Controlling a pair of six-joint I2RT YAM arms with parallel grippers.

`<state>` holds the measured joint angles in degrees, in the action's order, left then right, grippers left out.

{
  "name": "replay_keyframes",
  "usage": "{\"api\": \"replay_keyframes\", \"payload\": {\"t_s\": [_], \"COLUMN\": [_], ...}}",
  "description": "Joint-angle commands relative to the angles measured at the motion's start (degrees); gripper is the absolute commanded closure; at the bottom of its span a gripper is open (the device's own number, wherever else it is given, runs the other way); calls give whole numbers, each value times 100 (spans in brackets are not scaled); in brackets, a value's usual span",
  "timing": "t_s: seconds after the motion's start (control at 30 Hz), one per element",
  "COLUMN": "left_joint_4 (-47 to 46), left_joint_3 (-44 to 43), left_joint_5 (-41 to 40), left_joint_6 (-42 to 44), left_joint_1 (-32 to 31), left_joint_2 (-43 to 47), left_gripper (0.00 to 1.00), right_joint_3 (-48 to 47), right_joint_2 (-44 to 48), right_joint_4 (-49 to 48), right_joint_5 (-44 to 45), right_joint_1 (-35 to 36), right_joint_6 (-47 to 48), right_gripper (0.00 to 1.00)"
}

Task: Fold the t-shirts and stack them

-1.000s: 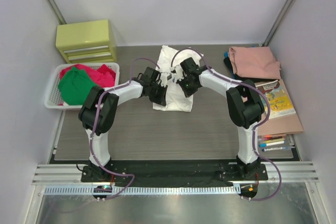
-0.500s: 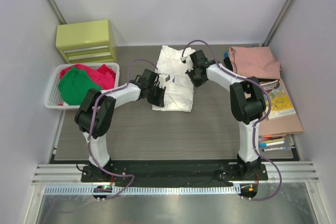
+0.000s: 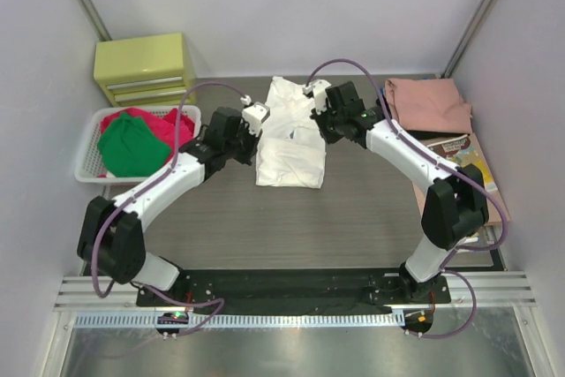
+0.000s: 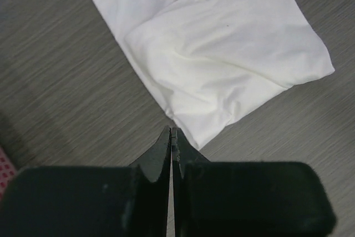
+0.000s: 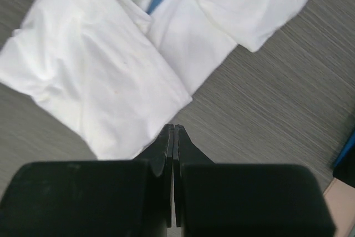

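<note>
The white t-shirt (image 3: 290, 154) lies mid-table on the grey wood-grain table (image 3: 265, 227), its near half folded into a thick rectangle; a sliver of blue print shows at the fold. 2 claws flank it. The left gripper (image 4: 172, 137) is clenched tight on nothing, poised above bare table just off the shirt's left edge. The right gripper (image 5: 173, 132) is likewise pinched closed and empty, just off the right edge. A green t-shirt (image 3: 132, 146) and a red t-shirt (image 3: 172, 126) sit heaped in the white basket (image 3: 86, 162) at the left, and a salmon-pink t-shirt (image 3: 430, 103) lies folded at the far right.
</note>
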<state>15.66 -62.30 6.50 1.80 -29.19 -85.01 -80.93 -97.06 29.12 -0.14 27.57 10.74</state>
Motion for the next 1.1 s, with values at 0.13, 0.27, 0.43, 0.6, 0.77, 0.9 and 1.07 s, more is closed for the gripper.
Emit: {"api": "replay_keyframes", "payload": {"t_s": [0.13,0.27,0.43,0.6,0.77,0.9,1.07], "left_joint_4": [16,51,148,324,324,376,464], "left_joint_3": [236,350,727,930,1010,896,825], "left_joint_5": [-1719,-2065,-1934,-1898,-1819,-1784,-1731], "left_joint_6": [733,866,901,804,769,760,769], "left_joint_1": [36,422,845,845,871,871,871], "left_joint_2": [1073,1731,2409,2691,2692,2657,2665], "left_gripper": [5,0,0,0,0,0,0], "right_joint_3": [-81,-301,-380,-371,-468,-608,-837], "right_joint_2": [-612,-981,-1333,-1439,-1553,-1764,-2194], "right_joint_4": [243,287,243,111,-12,-12,-117], "right_joint_5": [-829,-847,-663,-417,197,322,471], "right_joint_1": [485,565,583,574,504,302,-94], "right_joint_6": [-160,-178,-116,41,279,385,437], "right_gripper": [32,22,21,21,20,20,20]}}
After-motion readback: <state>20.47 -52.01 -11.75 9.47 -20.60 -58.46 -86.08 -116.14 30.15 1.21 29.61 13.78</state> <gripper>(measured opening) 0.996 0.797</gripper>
